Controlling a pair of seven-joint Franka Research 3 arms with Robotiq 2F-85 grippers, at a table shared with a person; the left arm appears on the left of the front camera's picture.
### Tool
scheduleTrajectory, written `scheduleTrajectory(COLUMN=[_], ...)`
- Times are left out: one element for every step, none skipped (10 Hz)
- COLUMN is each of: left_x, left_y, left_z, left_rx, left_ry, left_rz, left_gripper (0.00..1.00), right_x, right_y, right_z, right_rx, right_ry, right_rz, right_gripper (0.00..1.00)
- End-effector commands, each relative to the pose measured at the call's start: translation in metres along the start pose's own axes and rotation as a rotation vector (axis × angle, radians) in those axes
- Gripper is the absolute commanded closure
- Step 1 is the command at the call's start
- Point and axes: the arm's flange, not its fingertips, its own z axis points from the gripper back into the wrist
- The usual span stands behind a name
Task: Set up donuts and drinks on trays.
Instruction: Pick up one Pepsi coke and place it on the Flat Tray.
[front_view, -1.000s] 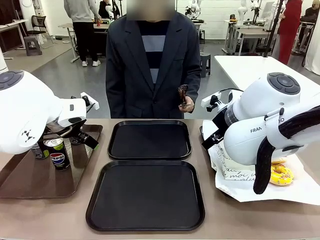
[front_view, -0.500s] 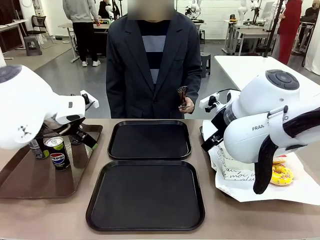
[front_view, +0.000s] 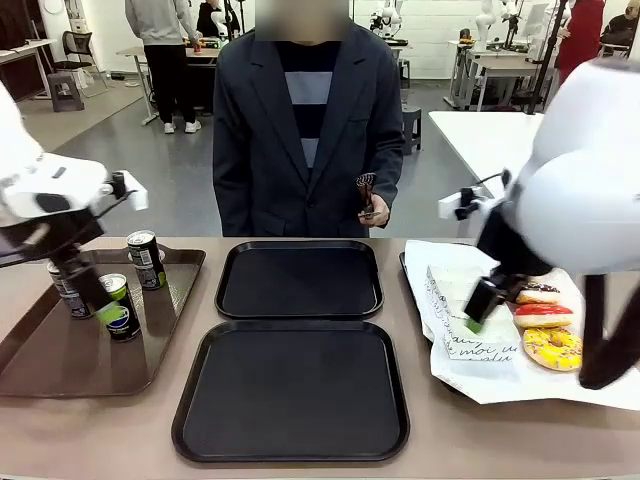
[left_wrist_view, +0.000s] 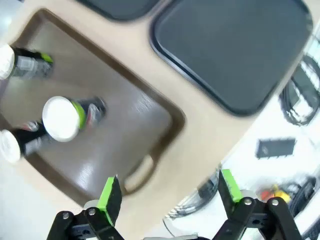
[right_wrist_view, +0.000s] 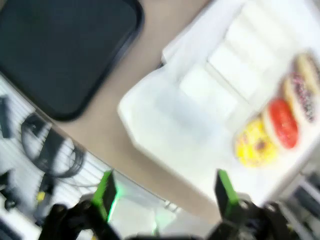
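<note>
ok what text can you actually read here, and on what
Little text reads clearly.
Front can: red-white-blue logo, lettering too small to read.
Far can: green marks, unreadable.
Paper: black script, only "moi" readable.

Front camera: fixed on the robot's side of the table (front_view: 440, 430), facing the person (front_view: 305, 130) across it, whole tabletop in range.

Left wrist camera: well above the brown tray (left_wrist_view: 125, 135), looking down, rolled, blurred. Shares cans (left_wrist_view: 62, 117) and trays (left_wrist_view: 235, 50) with the front view.

Right wrist camera: above the paper (right_wrist_view: 165, 125), looking down, blurred. Shares donuts (right_wrist_view: 255, 145) and one of the trays (right_wrist_view: 55, 50) with the front view.
</note>
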Motion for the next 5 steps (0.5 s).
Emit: scheduleTrajectory(left_x=[-0.052,-0.045,-0.014,-0.014,-0.016], left_y=[-0.024,-0.015,-0.007,-0.007,-0.006], left_z=[-0.025,-0.035,0.007,0.007,0.012], left_rx=[-0.04,0.089,-0.029,-0.029,-0.006], left_ry=[0.031,-0.028,0.042,0.042,0.036], left_rz=[-0.01,0.039,-0.005,-0.005,0.006], left_gripper=[0.0,0.0,0.0,0.0,0.0], right_x=[-0.072,-0.065,-0.02,-0.02,-0.03], right_y=[0.016,0.006,0.006,0.006,0.005], right_z=[-0.024,-0.036,0.011,0.011,0.016], right_rx=[0.027,-0.069,0.018,0.018,0.003], right_ry=[0.079,0.072,0.059,0.059,0.083], right_rz=[0.026,0.019,0.002,0.002,0.002], right_gripper=[0.0,0.0,0.0,0.0,0.0])
